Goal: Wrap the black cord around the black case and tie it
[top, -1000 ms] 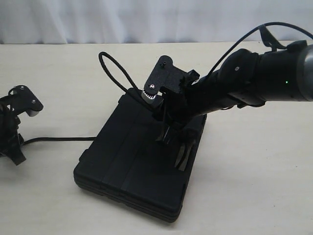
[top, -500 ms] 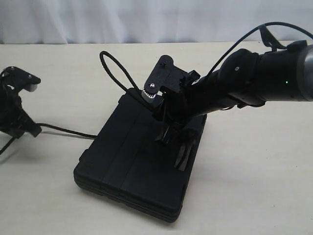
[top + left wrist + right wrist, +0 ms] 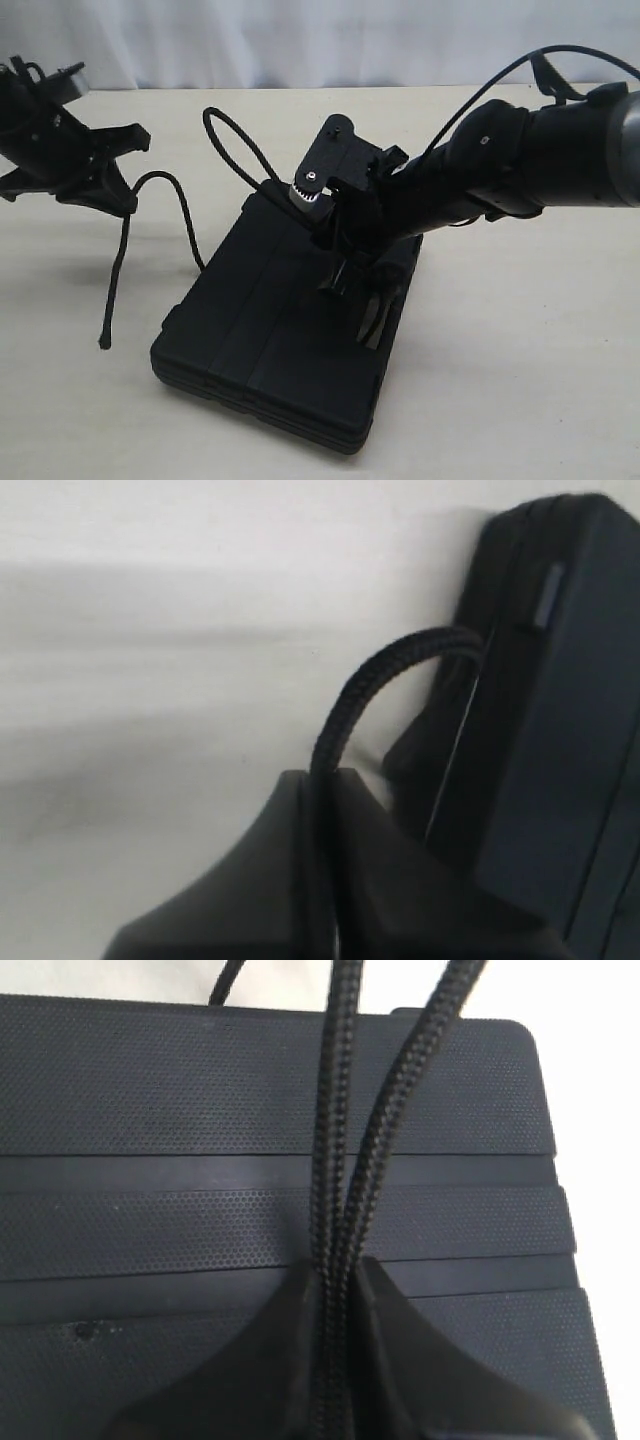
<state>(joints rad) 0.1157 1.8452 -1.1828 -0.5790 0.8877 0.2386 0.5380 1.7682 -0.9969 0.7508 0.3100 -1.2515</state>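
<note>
**Position.** The case (image 3: 270, 340) lies flat near the middle of the table (image 3: 520, 380), set askew to its edges.

**Right gripper** (image 3: 372, 318): It has not moved over the last second. It stays above the lid with its jaws pressed together on two strands of the cord (image 3: 345, 1110). Both strands run across the ribs and off the far edge of the case (image 3: 150, 1110). A loop of cord stands above the table beyond the far left corner of the case.

**Left gripper** (image 3: 122, 203): This is the change.
- A second ago it sat low at the left edge of the table, jaws spread, with the cord lying flat on the surface beside it.
- It is now clamped on the cord (image 3: 370, 680) and raised toward the far left corner of the table.
- The wrist view shows the cord entering the closed jaws, the left gripper (image 3: 320, 780) being just beside the case (image 3: 560, 730).

**Cord** (image 3: 118, 270):
- It has been lifted off the table.
- From the case's left side it arches up to the jaws.
- The free end hangs down, its tip close to the surface left of the case.

**Assessment.**
- The free tail is now captured and the lid strands are anchored.
- The wrap appears partly laid; no knot is visible.
- In my judgement the next step is to carry this tail over or around the case.
- The slack tail may snag on the near left corner.
</note>
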